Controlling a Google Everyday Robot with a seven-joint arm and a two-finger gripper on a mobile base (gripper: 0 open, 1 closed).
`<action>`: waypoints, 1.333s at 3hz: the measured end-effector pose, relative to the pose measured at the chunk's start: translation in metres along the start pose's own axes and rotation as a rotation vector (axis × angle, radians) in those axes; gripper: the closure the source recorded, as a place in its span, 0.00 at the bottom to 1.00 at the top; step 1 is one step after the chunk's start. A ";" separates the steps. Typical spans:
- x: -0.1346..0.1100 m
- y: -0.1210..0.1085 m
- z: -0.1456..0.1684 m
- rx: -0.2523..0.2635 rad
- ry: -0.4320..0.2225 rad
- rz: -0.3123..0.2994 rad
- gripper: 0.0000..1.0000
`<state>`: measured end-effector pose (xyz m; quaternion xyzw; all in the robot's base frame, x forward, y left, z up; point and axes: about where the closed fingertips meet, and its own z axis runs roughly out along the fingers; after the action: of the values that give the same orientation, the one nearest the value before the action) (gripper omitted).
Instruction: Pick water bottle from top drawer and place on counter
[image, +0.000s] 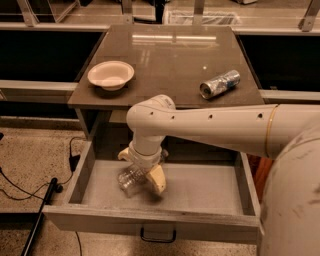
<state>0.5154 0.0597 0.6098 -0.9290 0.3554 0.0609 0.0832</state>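
The water bottle (130, 180), clear crinkled plastic, lies on its side in the left half of the open top drawer (210, 189). My gripper (141, 168) reaches down into the drawer on the white arm, right over the bottle. Its two cream fingers (157, 179) are spread, one on each side of the bottle's middle, and not closed on it. The arm's wrist hides the bottle's middle. The counter (165, 60) is the glossy brown top of the cabinet behind the drawer.
A cream bowl (111, 75) sits on the counter's left front. A crushed silver-blue can (219, 83) lies on its right side. The drawer's dark pull handle (158, 235) is on the front panel. Cables and a black rod (42, 210) lie on the floor at left.
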 end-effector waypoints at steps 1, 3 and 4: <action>0.002 0.000 0.014 -0.036 -0.019 -0.013 0.17; 0.006 0.001 -0.015 0.008 -0.062 0.007 0.64; 0.009 0.015 -0.075 0.107 -0.042 0.063 0.87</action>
<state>0.5164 0.0279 0.6797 -0.9102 0.3853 0.0638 0.1380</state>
